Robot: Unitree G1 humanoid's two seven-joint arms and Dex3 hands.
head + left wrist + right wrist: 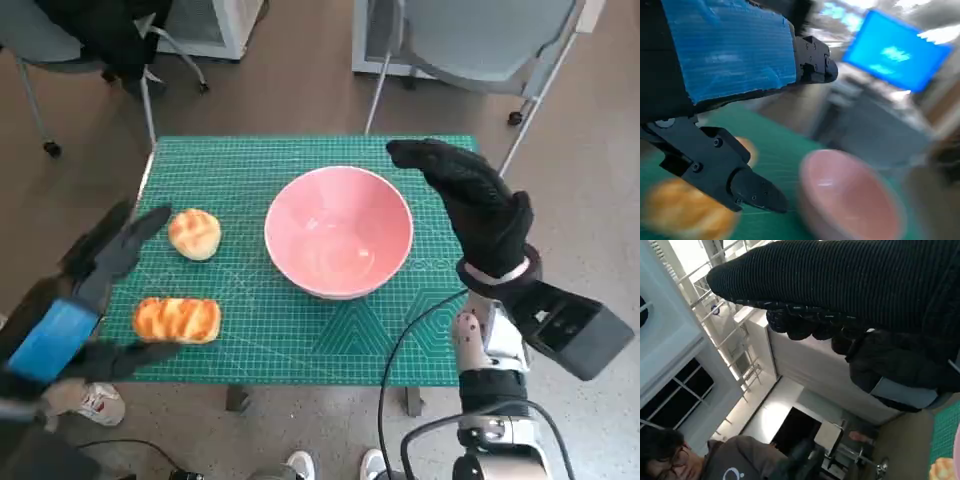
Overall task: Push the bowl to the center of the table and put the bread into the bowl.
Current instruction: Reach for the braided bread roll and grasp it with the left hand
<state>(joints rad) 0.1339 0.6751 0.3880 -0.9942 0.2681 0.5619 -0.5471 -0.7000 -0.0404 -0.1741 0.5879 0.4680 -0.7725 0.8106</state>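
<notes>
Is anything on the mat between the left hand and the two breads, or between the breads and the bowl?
Nothing visible. The left hand hangs open beside the long bread and the round bread, touching neither. Only bare green mat lies between the breads and the pink bowl. The right hand is at the bowl's right side.

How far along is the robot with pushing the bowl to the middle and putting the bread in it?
Done: the pink bowl sits roughly mid-table on the green mat. In hand: nothing; the left hand hovers open near the long bread, and the right hand is raised beside the bowl. Left: both the long bread and the round bun lie outside the empty bowl.
</notes>
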